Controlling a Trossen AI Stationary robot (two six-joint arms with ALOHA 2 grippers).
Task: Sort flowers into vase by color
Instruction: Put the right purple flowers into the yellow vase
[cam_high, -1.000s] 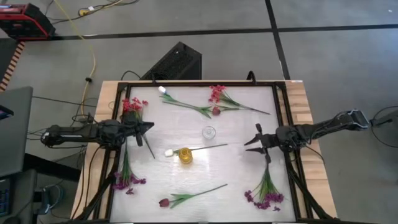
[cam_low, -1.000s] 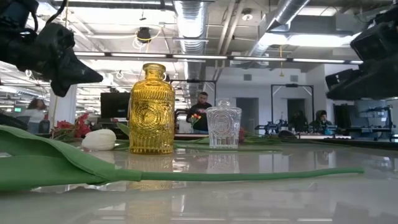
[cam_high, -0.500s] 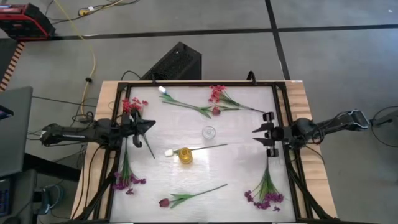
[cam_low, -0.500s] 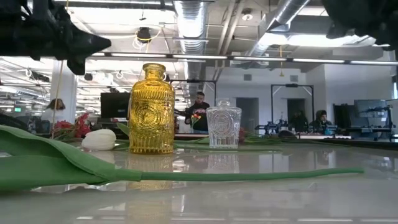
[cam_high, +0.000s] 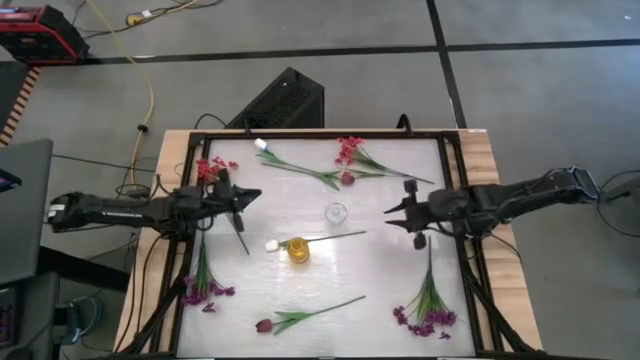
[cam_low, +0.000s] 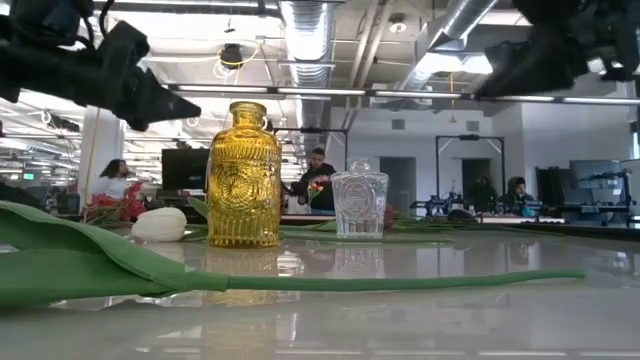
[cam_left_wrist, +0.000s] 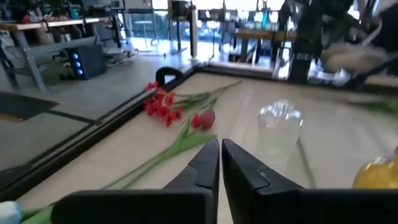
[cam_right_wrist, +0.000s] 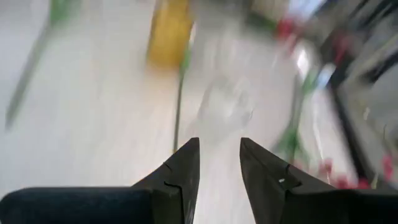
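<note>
Both end effectors empty above the surface (cam_high: 380, 270).
Left end effector (cam_high: 247, 194) clenched, frame left; right end effector (cam_high: 398, 211) slightly parted, right of clear vase (cam_high: 335, 212).

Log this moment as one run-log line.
stage: no flower picked | left gripper: shut, empty, left of clear vase | right gripper: open, empty, right of it | yellow vase: empty

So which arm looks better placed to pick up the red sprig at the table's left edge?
Probably the left: the left gripper, fingers nearly shut, hovers beside the red sprig, while the right gripper is across the table.
</note>
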